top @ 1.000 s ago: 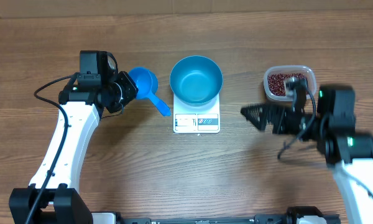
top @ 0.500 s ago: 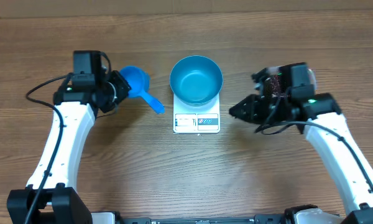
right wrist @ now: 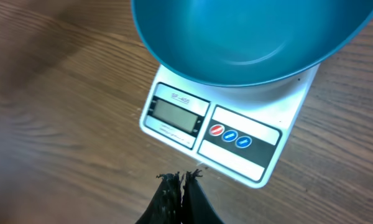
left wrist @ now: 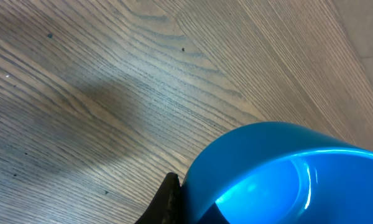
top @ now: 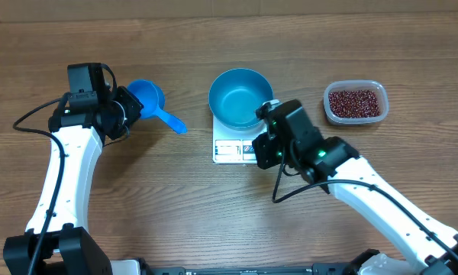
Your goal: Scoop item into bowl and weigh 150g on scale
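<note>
The dark red-brown beans [top: 355,100] form a loose maroon layer of tiny grains in a clear plastic tub [top: 327,109]. The tub sits well off to the right of the right claw [right wrist: 181,179] and farther out. That claw is clenched on nothing, its black tips pressed together just short of the front edge of the white square kitchen scale [right wrist: 236,140]. The scale's grey display and one red and two blue buttons face the claw. The bright-blue round bowl [top: 240,95] stands on the scale, just beyond the claw, with a glossy, bare inside. The left claw [top: 128,113] is clenched on the cup rim of a small blue plastic scoop [top: 147,96], whose handle points away to the claw's right. The wooden surface [top: 214,206] is brown with long grain lines, and a paler strip runs along its far edge.
</note>
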### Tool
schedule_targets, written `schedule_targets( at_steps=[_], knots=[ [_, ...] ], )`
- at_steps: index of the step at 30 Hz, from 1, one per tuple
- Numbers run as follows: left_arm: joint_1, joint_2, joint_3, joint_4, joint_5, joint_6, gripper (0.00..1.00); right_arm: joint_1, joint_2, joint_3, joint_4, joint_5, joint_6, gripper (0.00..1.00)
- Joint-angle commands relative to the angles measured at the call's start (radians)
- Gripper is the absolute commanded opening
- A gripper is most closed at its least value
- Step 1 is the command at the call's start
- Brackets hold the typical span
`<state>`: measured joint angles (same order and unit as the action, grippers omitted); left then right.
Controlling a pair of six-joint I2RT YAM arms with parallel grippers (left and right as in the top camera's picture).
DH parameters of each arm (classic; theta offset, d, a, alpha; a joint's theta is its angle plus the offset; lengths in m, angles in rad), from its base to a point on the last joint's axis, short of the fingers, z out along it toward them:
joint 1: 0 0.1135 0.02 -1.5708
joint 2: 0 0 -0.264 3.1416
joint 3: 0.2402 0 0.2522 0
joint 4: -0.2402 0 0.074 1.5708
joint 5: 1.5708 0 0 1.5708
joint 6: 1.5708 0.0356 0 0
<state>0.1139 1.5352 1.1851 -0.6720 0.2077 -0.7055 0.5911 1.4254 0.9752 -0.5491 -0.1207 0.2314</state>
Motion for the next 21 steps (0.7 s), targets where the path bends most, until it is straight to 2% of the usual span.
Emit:
schedule_targets(
  at_steps=[1,3,9,21],
  knots=[
    [0.005,-0.012,0.011,0.014,-0.006,-0.013,0.04,0.011,0.055,-0.023,0.029,0.095,-0.004,0.04],
    [0.005,-0.012,0.011,0.023,-0.006,-0.013,0.04,0.011,0.090,-0.023,0.042,0.073,-0.007,0.04],
    [0.006,-0.012,0.011,0.042,-0.006,-0.013,0.04,0.051,0.154,-0.023,0.122,0.091,-0.184,0.04],
    [0.006,-0.011,0.011,0.072,-0.009,-0.013,0.04,0.095,0.154,-0.037,0.156,0.103,-0.297,0.04]
  ],
)
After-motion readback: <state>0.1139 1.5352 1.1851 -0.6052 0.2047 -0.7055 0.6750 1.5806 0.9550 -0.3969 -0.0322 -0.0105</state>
